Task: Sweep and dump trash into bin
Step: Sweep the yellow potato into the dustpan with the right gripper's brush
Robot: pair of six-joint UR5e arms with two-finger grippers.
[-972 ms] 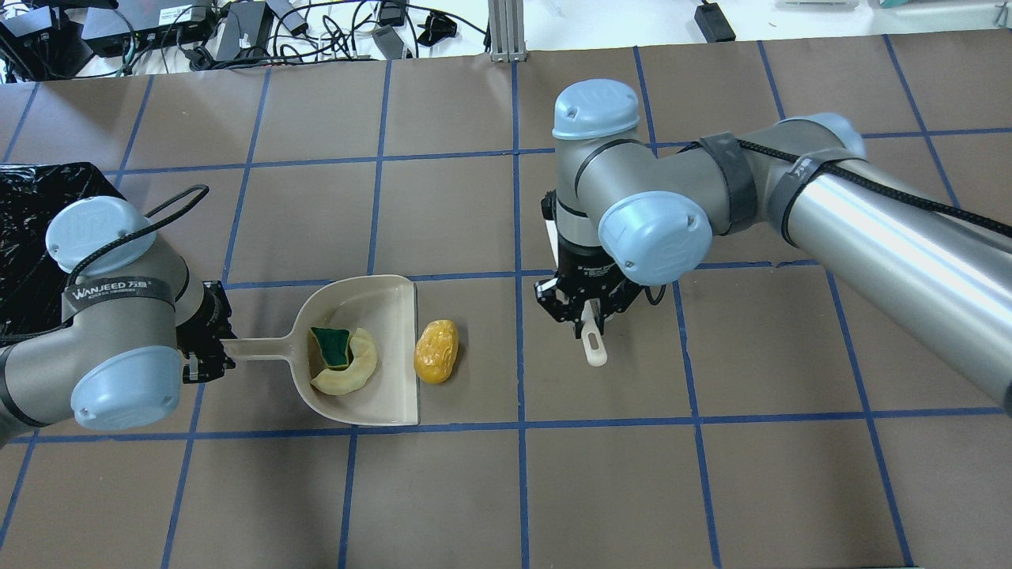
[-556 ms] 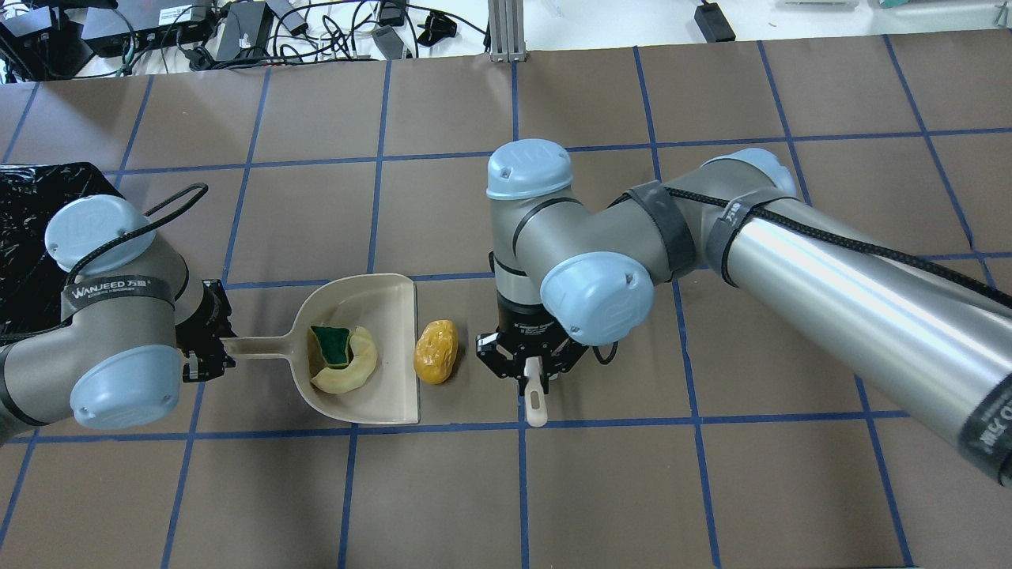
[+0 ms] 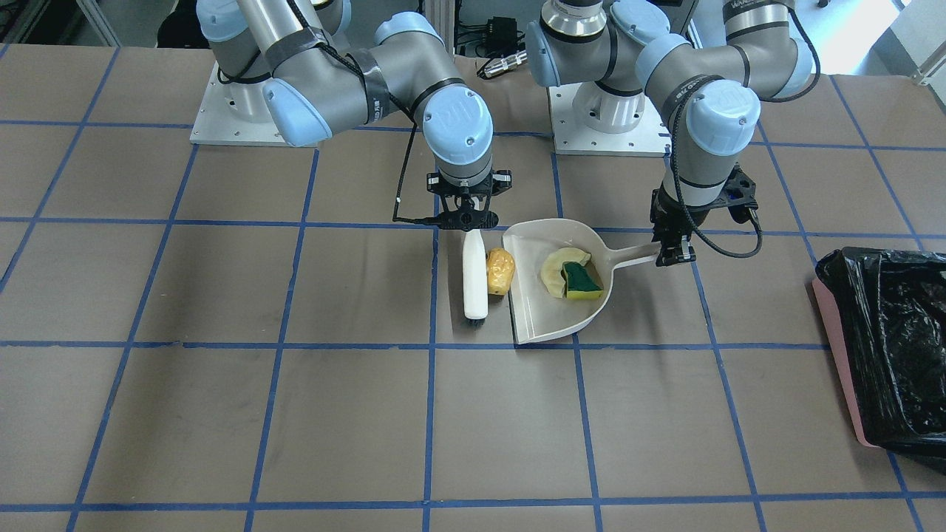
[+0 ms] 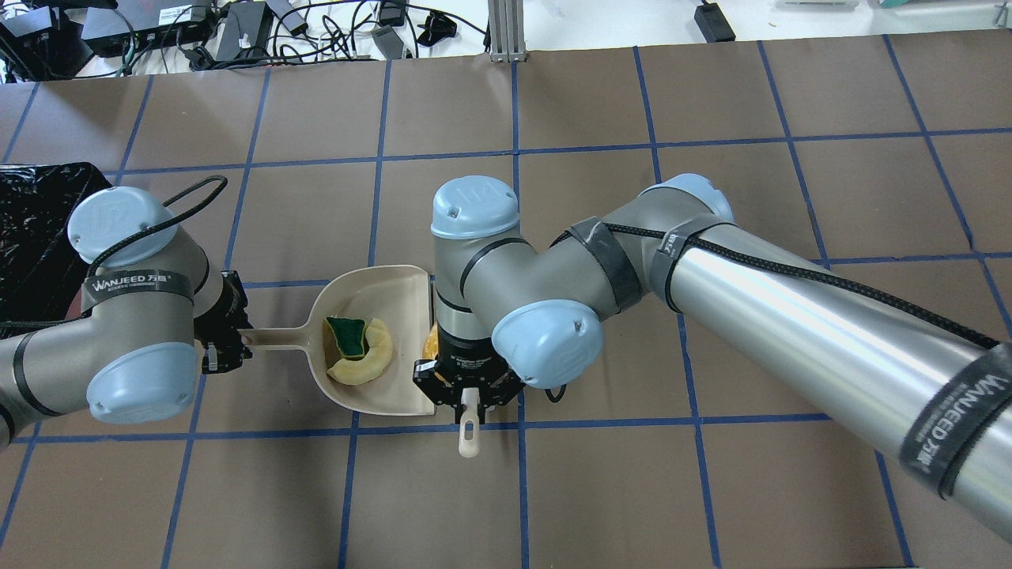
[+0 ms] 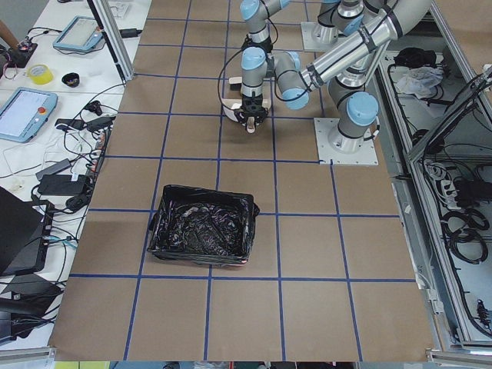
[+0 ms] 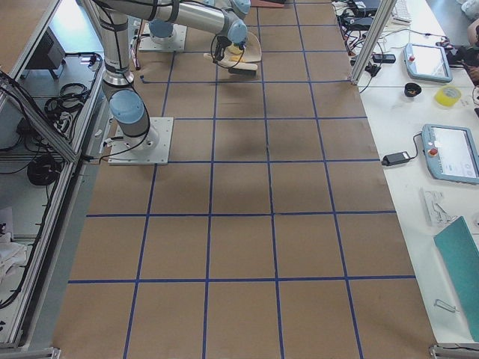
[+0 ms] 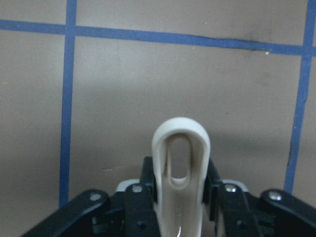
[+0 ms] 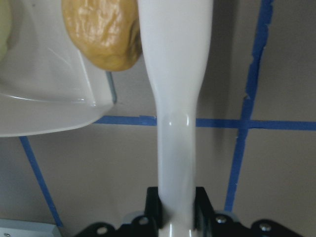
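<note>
My left gripper (image 4: 225, 344) is shut on the handle (image 7: 180, 163) of the beige dustpan (image 3: 547, 318), which lies flat on the table. The pale yellow crescent (image 3: 553, 267) and the green-and-yellow sponge wedge (image 3: 582, 279) lie inside the pan. My right gripper (image 3: 467, 222) is shut on a white brush (image 3: 474, 277) that stands against the amber lumpy oval (image 3: 500, 270). That piece sits at the pan's open lip (image 8: 44, 94), between brush and pan. The pink bin (image 3: 887, 347) with its black bag stands far to my left.
The brown table (image 4: 711, 490) carries a blue tape grid. The bin shows at the left edge of the overhead view (image 4: 32, 229). Cables and power supplies (image 4: 237, 32) lie beyond the far table edge. The right arm's forearm (image 4: 791, 316) spans the right half of the table.
My right arm has swung left with the brush, up to the amber piece. The dustpan and my left gripper have shifted slightly right, and the pan's lip is still at that piece.
</note>
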